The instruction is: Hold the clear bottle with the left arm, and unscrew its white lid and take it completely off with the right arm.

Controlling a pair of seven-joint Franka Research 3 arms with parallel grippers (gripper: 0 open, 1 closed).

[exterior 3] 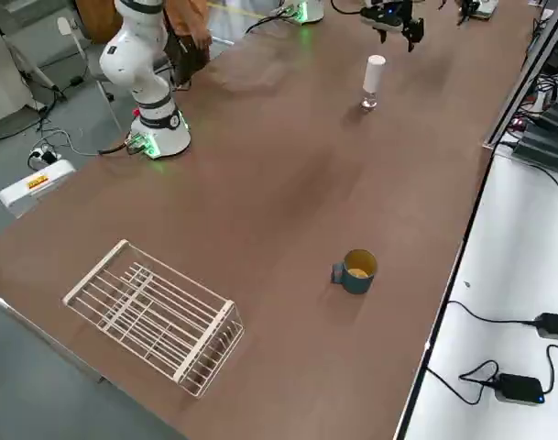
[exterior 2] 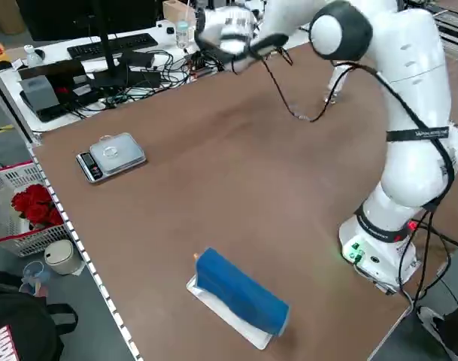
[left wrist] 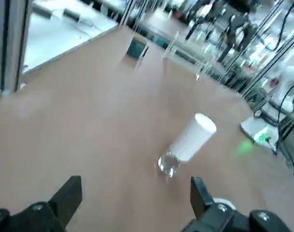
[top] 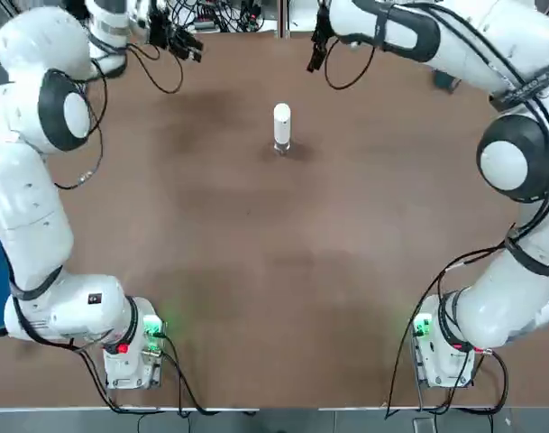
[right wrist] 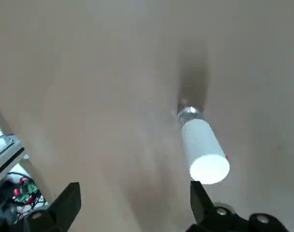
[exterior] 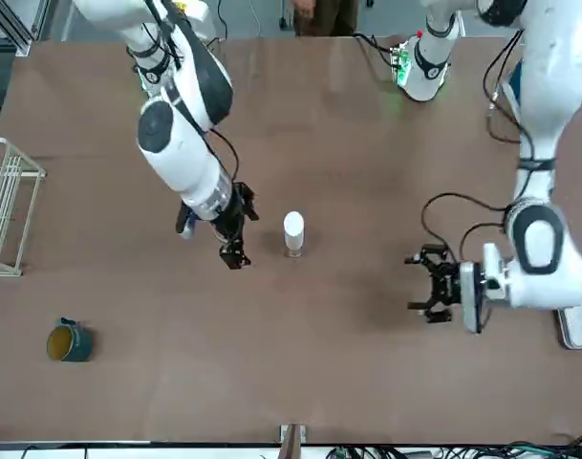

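The clear bottle (top: 281, 146) stands upright near the table's far middle with the white lid (top: 281, 120) on it. It also shows in the front view, where the lid (exterior: 293, 226) sits over the bottle (exterior: 293, 249). My left gripper (top: 182, 42) hovers open to the far left of the bottle, well apart from it. My right gripper (top: 316, 52) hangs open just right of and beyond it, touching nothing. In the left wrist view the lid (left wrist: 195, 136) and bottle (left wrist: 167, 164) lie ahead of the spread fingers; in the right wrist view the lid (right wrist: 203, 150) and bottle (right wrist: 187, 114) do too.
A teal jar with a yellowish top (exterior: 69, 341) sits near the far edge on my right, with a white wire rack (exterior: 6, 206) farther right and a bit nearer me. A blue roll on a white sheet (exterior 2: 240, 292) and a small scale (exterior 2: 112, 154) lie on my left side.
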